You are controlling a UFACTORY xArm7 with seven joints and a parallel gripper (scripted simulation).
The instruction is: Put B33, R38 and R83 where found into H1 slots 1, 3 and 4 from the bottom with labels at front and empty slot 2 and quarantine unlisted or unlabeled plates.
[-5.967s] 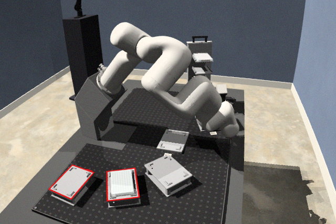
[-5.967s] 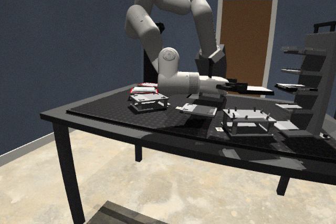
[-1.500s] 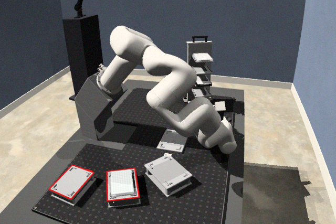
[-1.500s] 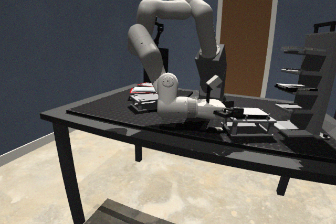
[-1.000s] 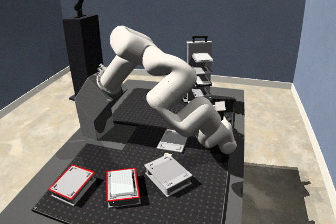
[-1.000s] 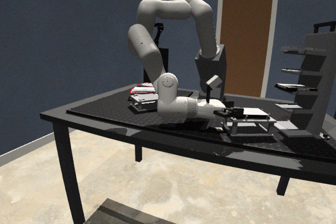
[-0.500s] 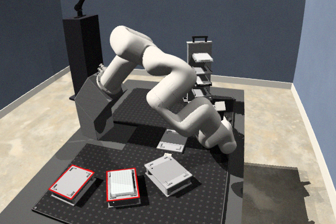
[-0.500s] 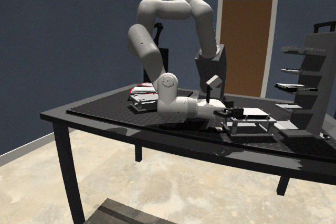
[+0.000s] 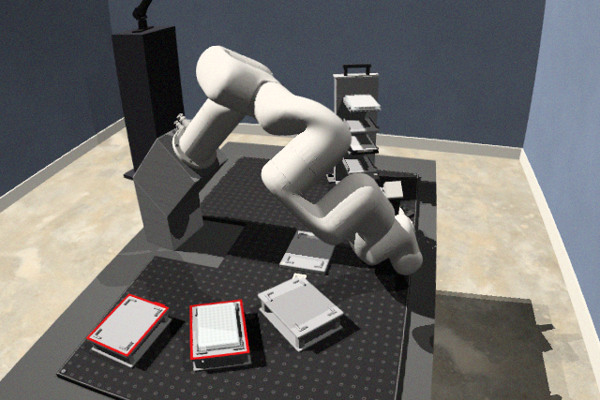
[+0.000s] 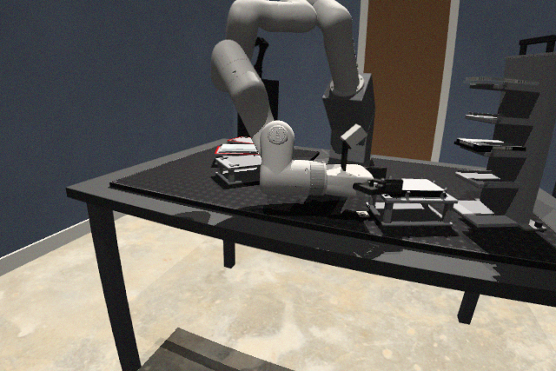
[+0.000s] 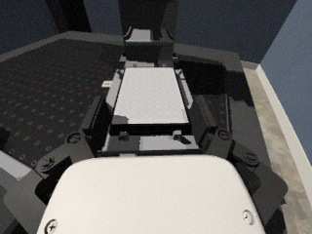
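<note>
Reaching out low and level over the table, the white arm brings its gripper to the near short end of a plate. The jaws stand spread wide, one finger on each long side of that end, and they clamp nothing. The plate lies flat on a raised, legged nest just before the plate hotel, the right way up, its long axis running straight away from the wrist toward the hotel's foot. Its pale top shows a faint pattern of wells; no label can be read on the end facing the gripper.

Four shelves show in the hotel. From the top view, a light plate juts forward from the uppermost shelf, and a dark-rimmed plate sits two shelves lower; what the other two hold is too small to tell.

Two red-bordered nests stand at the front of the deck: the left one bears no plate, the right one carries a welled plate. Two more grey nests sit beside and behind them, one raised and turned askew, one low and flat.
</note>
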